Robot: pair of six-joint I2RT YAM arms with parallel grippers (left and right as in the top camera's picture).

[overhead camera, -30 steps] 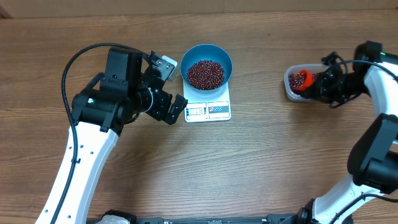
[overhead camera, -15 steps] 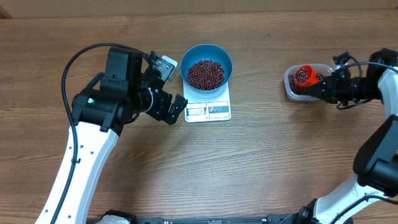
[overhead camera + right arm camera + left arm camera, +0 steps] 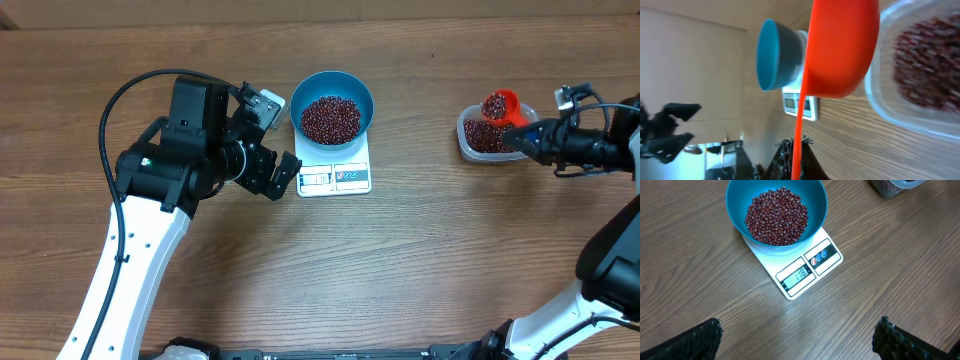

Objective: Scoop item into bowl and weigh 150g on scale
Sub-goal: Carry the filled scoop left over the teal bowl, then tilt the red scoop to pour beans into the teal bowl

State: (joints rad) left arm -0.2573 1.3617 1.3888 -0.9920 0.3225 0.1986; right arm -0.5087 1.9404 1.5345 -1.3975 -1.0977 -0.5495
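In the upper centre of the overhead view we see the round bright blue bowl [image 3: 336, 80] standing on the small white rectangular scale [image 3: 335, 178], with a heap of small dark red-brown beans [image 3: 330, 119] inside it. The left gripper [image 3: 284, 140] hangs just left of the scale, its fingers spread wide and holding nothing. At the upper right, the right gripper [image 3: 528, 140] is closed tight on the handle of the red-orange plastic scoop [image 3: 497, 105], which carries beans over the clear plastic tub [image 3: 466, 140].

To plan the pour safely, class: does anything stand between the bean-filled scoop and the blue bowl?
Nothing visible does. Only bare table lies between the scoop, over the tub, and the bowl on the scale.
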